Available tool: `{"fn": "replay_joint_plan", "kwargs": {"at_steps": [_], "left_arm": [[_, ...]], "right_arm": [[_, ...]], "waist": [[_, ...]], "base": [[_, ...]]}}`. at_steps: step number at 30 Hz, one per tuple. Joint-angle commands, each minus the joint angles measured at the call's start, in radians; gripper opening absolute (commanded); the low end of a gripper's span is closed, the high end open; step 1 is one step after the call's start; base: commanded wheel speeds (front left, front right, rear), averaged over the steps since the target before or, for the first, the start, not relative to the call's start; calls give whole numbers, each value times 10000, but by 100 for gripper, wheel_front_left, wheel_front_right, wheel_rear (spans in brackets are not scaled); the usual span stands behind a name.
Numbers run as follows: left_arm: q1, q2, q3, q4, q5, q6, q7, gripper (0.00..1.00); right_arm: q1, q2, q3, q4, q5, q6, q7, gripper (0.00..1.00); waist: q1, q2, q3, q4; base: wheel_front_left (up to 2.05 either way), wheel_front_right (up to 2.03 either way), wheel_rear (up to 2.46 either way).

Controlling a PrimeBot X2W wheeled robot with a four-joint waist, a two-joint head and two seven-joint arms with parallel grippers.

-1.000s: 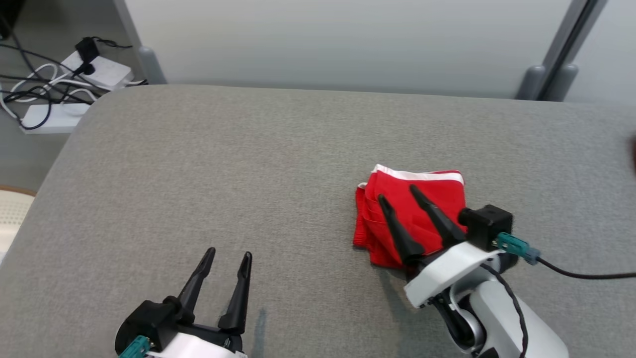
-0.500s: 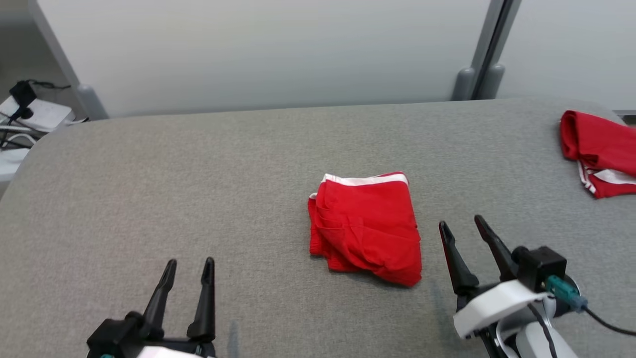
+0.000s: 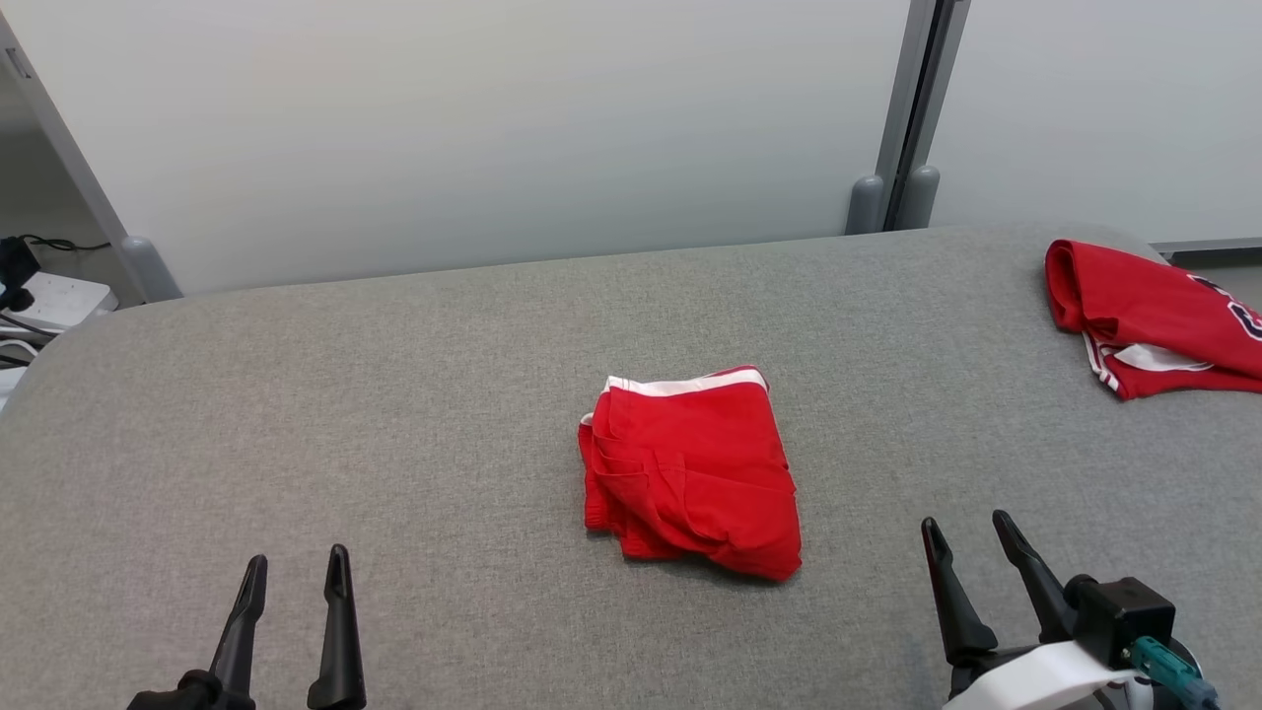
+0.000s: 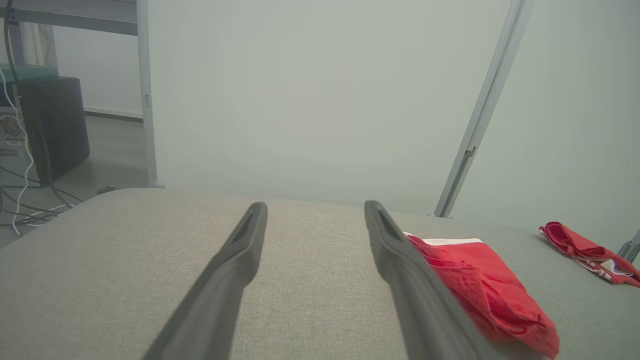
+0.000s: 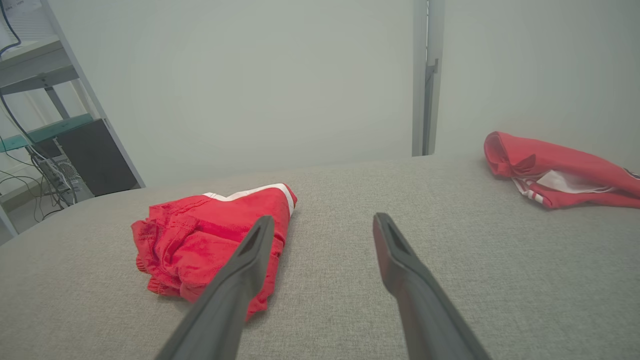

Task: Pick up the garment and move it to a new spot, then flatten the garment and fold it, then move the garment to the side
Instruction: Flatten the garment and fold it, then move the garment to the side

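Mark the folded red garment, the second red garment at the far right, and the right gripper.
folded red garment (image 3: 690, 473), head view, centre of its top red layer.
second red garment (image 3: 1134, 296), head view, on its red upper fold.
right gripper (image 3: 964, 520), head view, midway between its two fingertips.

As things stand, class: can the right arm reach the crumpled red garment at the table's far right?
Probably yes: the right tool is open and empty, and only bare table lies between it and the crumpled garment, though it would need a forward stretch.

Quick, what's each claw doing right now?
Left claw: open, holding nothing.
Right claw: open, holding nothing, apart from the folded red garment.
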Motion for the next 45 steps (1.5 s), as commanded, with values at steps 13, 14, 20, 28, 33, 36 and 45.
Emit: {"fn": "replay_joint_plan", "kwargs": {"at_steps": [13,14,20,28,33,36,45], "left_arm": [[196,30,450,-345,-44,-114,-59,100],[196,30,460,-336,-63,-124,-59,100],[197,30,473,-243,-41,-113,-59,100],[159,30,396,-95,85,-69,-59,100],[136,30,273,-15,288,-34,-59,100],[33,30,64,27,485,-82,-59,100],[-507,30,-575,-41,730,-169,-59,100]], "right_arm": [[538,37,220,-530,199,0,-114,100],[528,42,241,-522,211,0,-114,100],[502,65,274,-507,233,0,-114,100],[463,82,284,-433,267,0,-114,100],[283,91,569,-137,1008,0,-114,100],[-316,97,773,361,1993,0,-114,100],[-2897,-204,2021,2591,5204,0,5,100]], "waist": [[0,-1,-116,131],[0,-1,-115,137],[0,-1,-134,161],[0,-1,-184,170],[0,-1,-70,220],[0,-1,113,329],[0,-1,814,1117]], "base": [[0,0,0],[0,0,0],[0,0,0],[0,0,0],[0,0,0],[0,0,0],[0,0,0]]}}
